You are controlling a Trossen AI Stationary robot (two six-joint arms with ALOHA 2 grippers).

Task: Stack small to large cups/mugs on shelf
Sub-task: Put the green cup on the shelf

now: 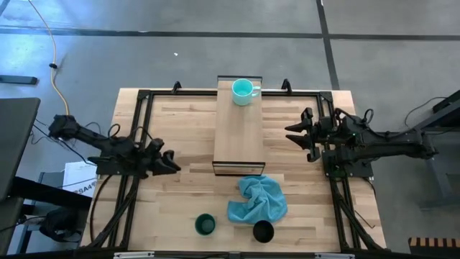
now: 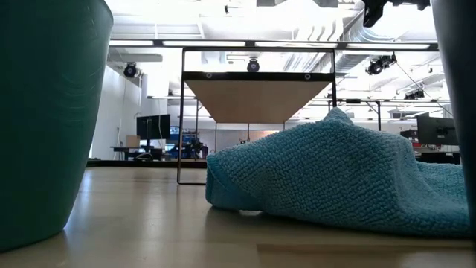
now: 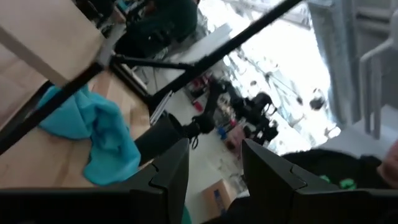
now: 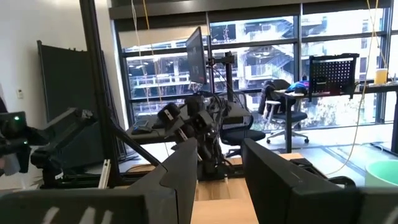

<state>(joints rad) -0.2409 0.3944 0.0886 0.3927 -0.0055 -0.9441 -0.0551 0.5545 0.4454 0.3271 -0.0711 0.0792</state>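
The light turquoise mug (image 1: 245,91) stands upright on the far end of the shelf (image 1: 239,137), a pale board with dark frame ends; its rim also shows in the right wrist view (image 4: 383,172). The dark green cup (image 1: 205,224) and the black cup (image 1: 263,231) stand on the tabletop near the near edge, filling the low view's left (image 2: 44,112) and right (image 2: 455,82) sides. My left gripper (image 1: 172,162) hovers open left of the shelf's near end. My right gripper (image 1: 291,134) hovers open right of the shelf's middle. Neither holds anything.
A crumpled blue cloth (image 1: 257,199) lies between the shelf's near end and the two cups, also seen in the low view (image 2: 335,175) and the left wrist view (image 3: 93,127). A black frame (image 1: 144,101) borders the tabletop. Bare wood lies on both sides of the shelf.
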